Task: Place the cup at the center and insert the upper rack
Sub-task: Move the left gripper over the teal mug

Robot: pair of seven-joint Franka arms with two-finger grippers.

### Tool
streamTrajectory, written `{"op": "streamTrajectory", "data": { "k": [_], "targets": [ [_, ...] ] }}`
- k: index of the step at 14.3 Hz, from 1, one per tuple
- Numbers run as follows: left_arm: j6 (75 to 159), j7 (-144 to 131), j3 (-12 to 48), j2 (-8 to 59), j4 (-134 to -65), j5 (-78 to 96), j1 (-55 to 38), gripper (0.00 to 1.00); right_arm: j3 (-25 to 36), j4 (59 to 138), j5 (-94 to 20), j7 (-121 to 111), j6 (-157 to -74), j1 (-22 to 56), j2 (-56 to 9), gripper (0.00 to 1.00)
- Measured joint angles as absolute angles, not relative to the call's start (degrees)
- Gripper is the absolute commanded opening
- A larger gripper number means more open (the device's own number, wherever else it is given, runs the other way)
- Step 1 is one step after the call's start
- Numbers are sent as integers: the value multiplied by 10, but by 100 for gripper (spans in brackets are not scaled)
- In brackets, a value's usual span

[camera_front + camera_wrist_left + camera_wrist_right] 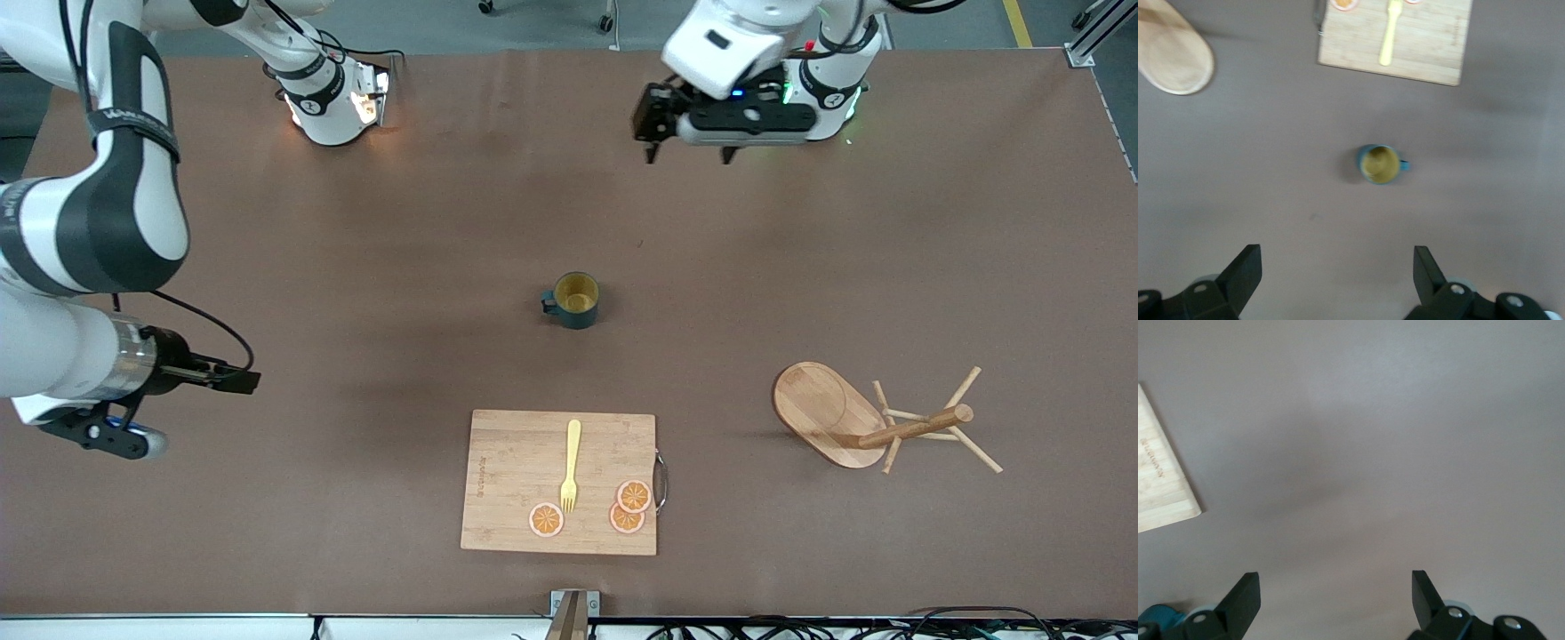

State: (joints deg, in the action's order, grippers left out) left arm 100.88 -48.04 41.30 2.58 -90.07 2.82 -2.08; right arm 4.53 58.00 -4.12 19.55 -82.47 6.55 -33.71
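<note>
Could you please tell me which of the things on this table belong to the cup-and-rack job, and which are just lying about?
Job:
- cup, upright at the table's middle
- upper rack of the wooden mug tree, toward the left arm's end

Lying about:
- cutting board, nearer the front camera than the cup
- yellow fork on it
- three orange slices on it

Overhead look at a brown bench [1271, 173]. A teal cup [1379, 165] with yellow inside stands upright at frame center. Two black fingers [1245, 270] spread wide at the bottom edge. Cutting board [1418, 50] with yellow fork [1388, 33] at top; wooden oval base [1175, 57] upper left.
</note>
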Motion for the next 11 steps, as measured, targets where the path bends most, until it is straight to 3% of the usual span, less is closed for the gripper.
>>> {"op": "streamTrajectory", "data": {
  "k": [6,11],
  "targets": [
    [1110,-715,426,142,-904,-156,-183,100,45,590,-38,58,-861,-10,-296,100],
    [1123,-885,426,216,-904,-327,-268,100,45,672,-34,-16,-885,-36,-190,100]
  ]
}}
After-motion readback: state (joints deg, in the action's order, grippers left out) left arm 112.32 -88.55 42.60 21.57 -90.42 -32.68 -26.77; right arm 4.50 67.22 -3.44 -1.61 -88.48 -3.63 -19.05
